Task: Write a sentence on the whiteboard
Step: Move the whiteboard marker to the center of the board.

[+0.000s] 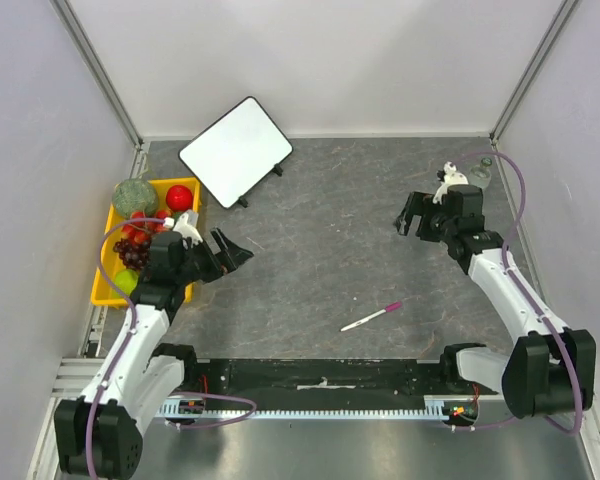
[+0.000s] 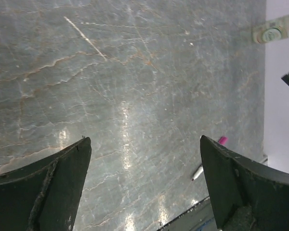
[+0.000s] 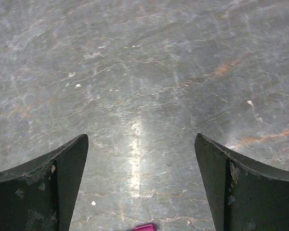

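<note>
The whiteboard (image 1: 236,150) stands tilted at the back left, near the wall; its face is plain white and no sentence shows on it. A white marker with a pink cap (image 1: 372,317) lies on the grey table in front of the middle. My left gripper (image 1: 237,250) hovers open over bare table, left of the marker and below the board. In the left wrist view the gripper (image 2: 144,139) holds nothing, and the marker (image 2: 198,172) peeks past the right finger. My right gripper (image 1: 408,215) is open at the right, also empty (image 3: 140,136), with the pink cap (image 3: 144,226) at the bottom edge.
A yellow tray (image 1: 104,292) of fruit and vegetables sits at the left edge, just behind my left arm. A small clear container (image 1: 483,170) stands at the back right behind my right wrist. Walls close the table on three sides.
</note>
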